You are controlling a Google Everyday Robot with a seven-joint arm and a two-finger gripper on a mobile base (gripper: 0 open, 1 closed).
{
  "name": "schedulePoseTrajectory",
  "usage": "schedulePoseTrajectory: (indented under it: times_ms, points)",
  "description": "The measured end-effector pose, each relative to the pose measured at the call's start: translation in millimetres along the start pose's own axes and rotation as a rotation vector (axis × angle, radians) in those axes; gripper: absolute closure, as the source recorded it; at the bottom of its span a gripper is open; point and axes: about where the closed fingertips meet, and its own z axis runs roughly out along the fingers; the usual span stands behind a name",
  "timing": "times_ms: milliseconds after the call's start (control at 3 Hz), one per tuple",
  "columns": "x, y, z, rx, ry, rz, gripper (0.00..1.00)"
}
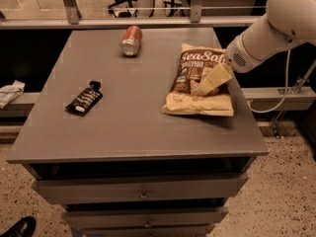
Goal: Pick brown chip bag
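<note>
The brown chip bag (186, 78) lies flat on the right side of the grey table (133, 127), a pale-yellow crinkly bag with a dark brown centre panel and white "Sea Salt" lettering. My gripper (203, 88) reaches in from the right on a white arm (276, 23). It points down and left, and its pale tip rests over the middle of the bag's right half. It covers part of the bag's brown panel.
A red soda can (131, 40) lies on its side at the table's back centre. A small black wrapper (85, 99) lies at the left. Drawers (143, 194) sit under the tabletop. A rail (148, 21) runs behind the table. A cable (284, 90) hangs at the right.
</note>
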Motion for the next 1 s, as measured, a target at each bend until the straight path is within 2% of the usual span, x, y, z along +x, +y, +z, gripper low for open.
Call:
schedulePoseTrajectory:
  times_ms: [333, 667, 1000]
  points:
    - [-5.1, 3.9, 6.9, -0.019, -0.017, 0.033, 0.47]
    - [-12.4, 5.8, 4.5, -0.029, -0.039, 0.034, 0.7]
    - [-34.2, 9.6, -8.1, -0.041, -0.094, 0.0, 0.93]
